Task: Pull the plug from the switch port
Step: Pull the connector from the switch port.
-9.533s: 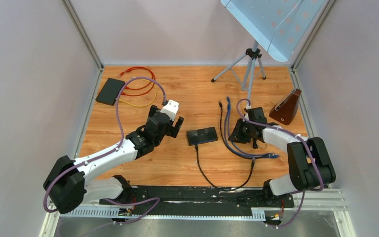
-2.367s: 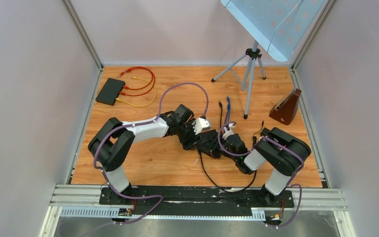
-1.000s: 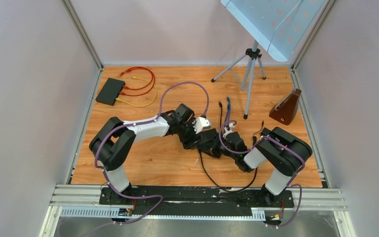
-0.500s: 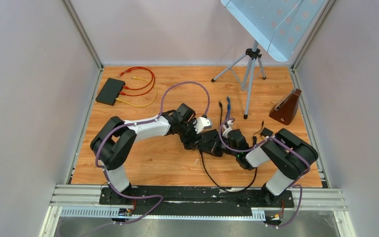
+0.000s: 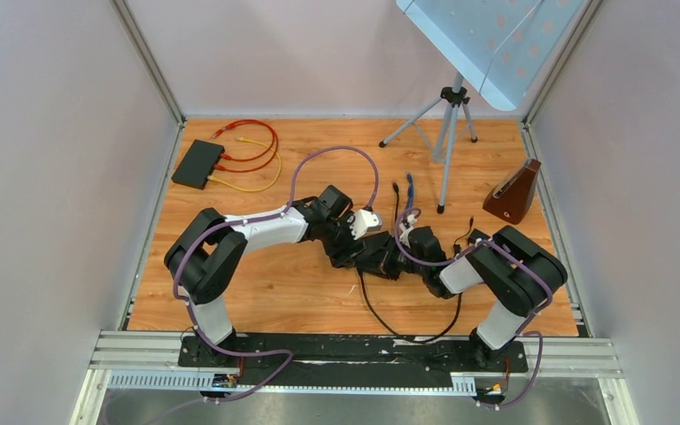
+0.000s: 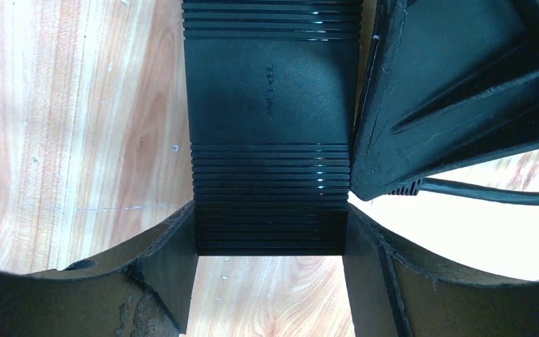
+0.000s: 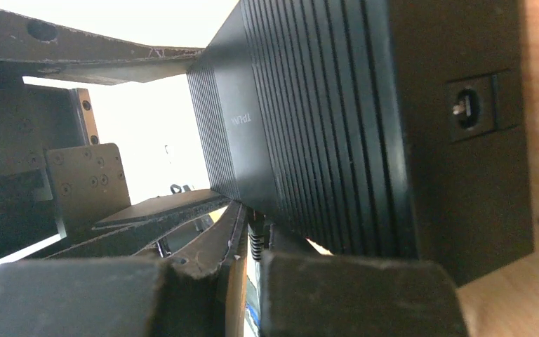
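Note:
The black ribbed switch (image 6: pixel 270 105) lies flat on the wooden table, mostly hidden under both grippers in the top view (image 5: pixel 378 261). My left gripper (image 6: pixel 270 226) straddles its near end, with both pads pressed against its sides. My right gripper (image 7: pixel 253 270) comes in from the right (image 5: pixel 398 263) and is shut on the plug (image 7: pixel 255 239), whose ribbed boot shows between the fingers at the switch's long side. The plug's tip is hidden. Its black cable (image 6: pixel 491 192) trails away toward the table's front (image 5: pixel 381 319). A round socket (image 7: pixel 469 109) on the switch's end face is empty.
A second black box (image 5: pixel 197 164) with red and yellow cables (image 5: pixel 252 155) sits at the back left. A tripod (image 5: pixel 447 115) stands at the back, with a brown wedge-shaped object (image 5: pixel 513 192) to its right. Loose blue and black cables (image 5: pixel 405 199) lie behind the grippers.
My right gripper has closed its fingers on the plug, and its arm has moved a good way. The left gripper has moved across and down onto the switch, which has shifted and turned.

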You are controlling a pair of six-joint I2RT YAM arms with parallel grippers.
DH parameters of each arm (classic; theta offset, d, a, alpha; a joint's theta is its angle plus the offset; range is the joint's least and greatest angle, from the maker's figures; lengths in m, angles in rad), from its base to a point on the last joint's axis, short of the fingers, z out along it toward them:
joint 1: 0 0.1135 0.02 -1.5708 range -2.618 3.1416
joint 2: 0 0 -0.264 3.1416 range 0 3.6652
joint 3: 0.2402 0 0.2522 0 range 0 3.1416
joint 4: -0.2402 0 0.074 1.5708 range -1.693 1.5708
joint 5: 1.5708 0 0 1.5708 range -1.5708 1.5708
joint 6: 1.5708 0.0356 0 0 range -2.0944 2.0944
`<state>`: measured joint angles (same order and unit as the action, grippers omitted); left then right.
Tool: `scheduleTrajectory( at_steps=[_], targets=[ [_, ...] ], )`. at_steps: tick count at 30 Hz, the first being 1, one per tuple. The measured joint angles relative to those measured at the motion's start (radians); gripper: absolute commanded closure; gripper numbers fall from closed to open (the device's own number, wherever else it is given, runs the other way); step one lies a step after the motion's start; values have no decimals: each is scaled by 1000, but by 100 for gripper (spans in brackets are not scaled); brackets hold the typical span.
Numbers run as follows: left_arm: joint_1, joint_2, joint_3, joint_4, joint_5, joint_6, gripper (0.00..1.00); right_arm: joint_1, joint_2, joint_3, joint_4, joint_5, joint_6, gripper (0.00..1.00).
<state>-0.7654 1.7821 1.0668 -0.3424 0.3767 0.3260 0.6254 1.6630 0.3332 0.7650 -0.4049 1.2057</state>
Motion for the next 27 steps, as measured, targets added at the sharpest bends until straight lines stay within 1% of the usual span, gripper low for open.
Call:
scheduleTrajectory(
  at_steps=[3,4,5,8,12,16,20,23,27],
  targets=[
    [0,0,0,-2,-11,4,38,-6,28,1,41,-14,21,77],
    [0,0,0,-1,-12,4,38,-6,29,0,45,-8,18,72],
    [0,2,1,3,-16,5,38,-4,25,-2,50,11,16,70],
    [1,6,2,8,-14,-4,38,1,9,-9,13,48,38,68],
    [0,8,3,14,-11,-8,38,2,2,-8,-23,64,76,74],
    [0,8,3,14,-11,-8,38,2,8,-10,-12,63,104,68],
    [0,9,3,14,-9,-8,38,2,21,-30,34,68,136,62],
    [1,10,4,17,-6,-11,38,2,16,-53,71,89,153,62],
    [1,14,8,19,-1,-13,38,2,-12,-79,78,131,158,63]
  ],
)
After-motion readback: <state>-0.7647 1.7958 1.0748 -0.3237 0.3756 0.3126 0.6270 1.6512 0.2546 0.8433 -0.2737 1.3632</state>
